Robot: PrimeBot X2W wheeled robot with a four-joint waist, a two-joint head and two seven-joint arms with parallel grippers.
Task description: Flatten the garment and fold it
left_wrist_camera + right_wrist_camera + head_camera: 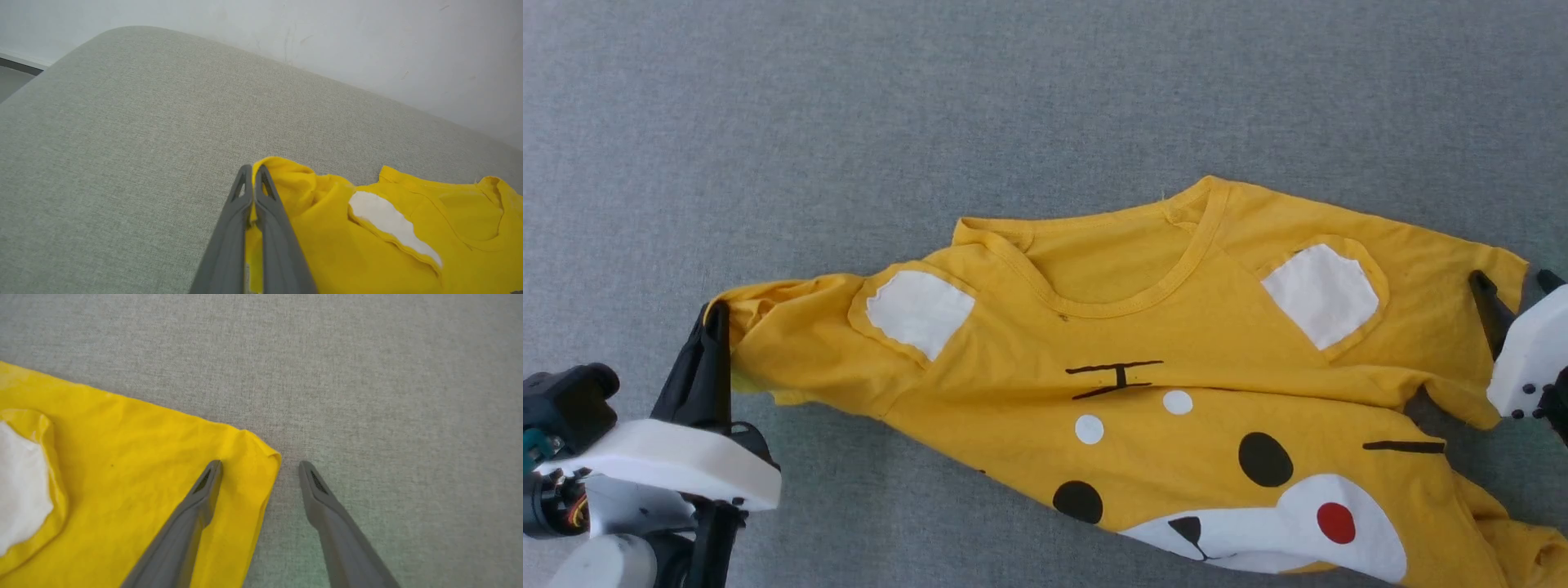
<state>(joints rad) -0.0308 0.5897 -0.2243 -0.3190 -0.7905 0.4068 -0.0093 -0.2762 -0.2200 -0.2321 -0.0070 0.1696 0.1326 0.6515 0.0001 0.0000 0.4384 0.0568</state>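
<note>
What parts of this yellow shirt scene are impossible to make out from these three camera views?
- Head view: the hem of the garment and its lower muzzle print, cut off by the bottom edge.
- Head view: most of the right gripper, cut off by the right edge.
- Left wrist view: how much sleeve the left gripper pinches, hidden by its own fingers.
</note>
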